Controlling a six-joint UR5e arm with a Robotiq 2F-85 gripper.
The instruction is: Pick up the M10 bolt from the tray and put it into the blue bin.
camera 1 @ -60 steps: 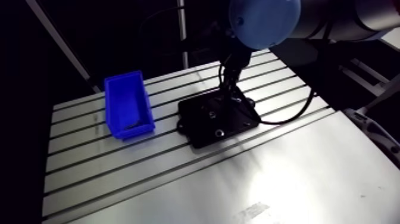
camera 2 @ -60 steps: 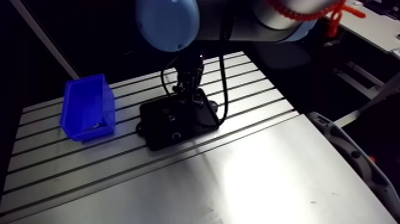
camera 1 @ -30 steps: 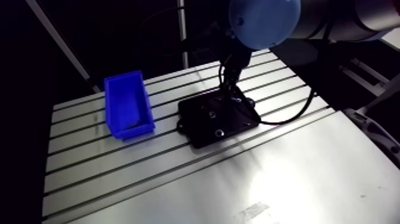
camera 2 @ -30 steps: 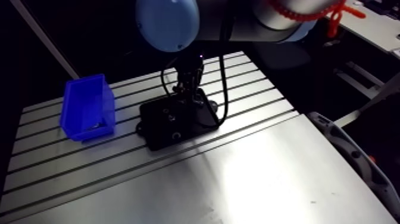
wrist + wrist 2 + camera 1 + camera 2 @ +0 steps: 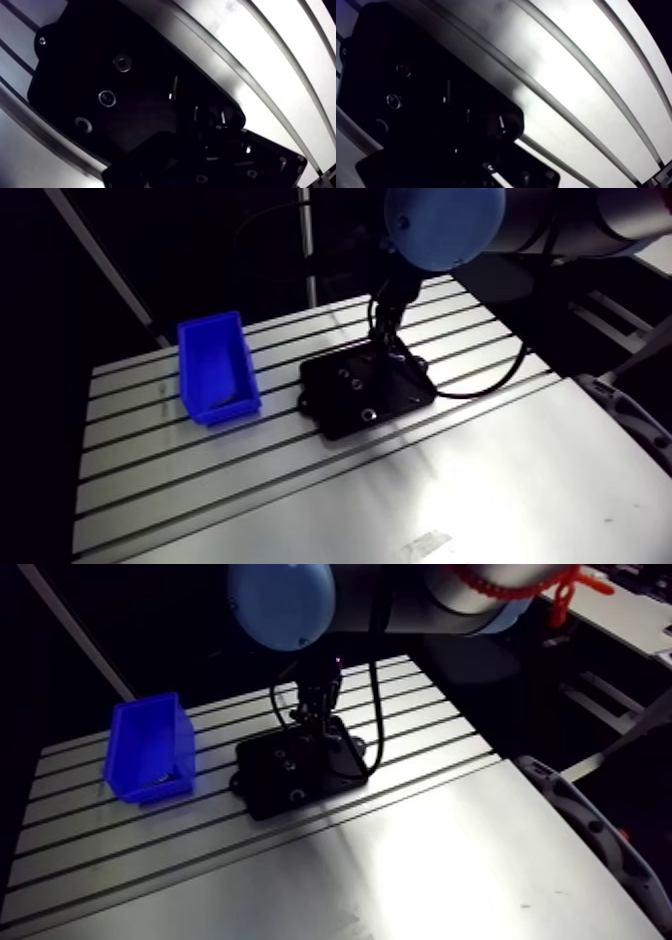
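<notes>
Standing upright, bolt [image 5: 173, 88] sits in the tray [image 5: 65, 75].

Big round joint cap [image 5: 445, 223] up top, glossy light blue, with one small dark dot near its edge. Beside it the link [image 5: 420, 594] runs as a smooth silver-grey tube. Below that the wrist [image 5: 398, 288] goes slim and black. In close, the gripper [image 5: 212, 125] is matte black all over, its blocky body speckled with small bright screw heads [image 5: 247, 149].
</notes>
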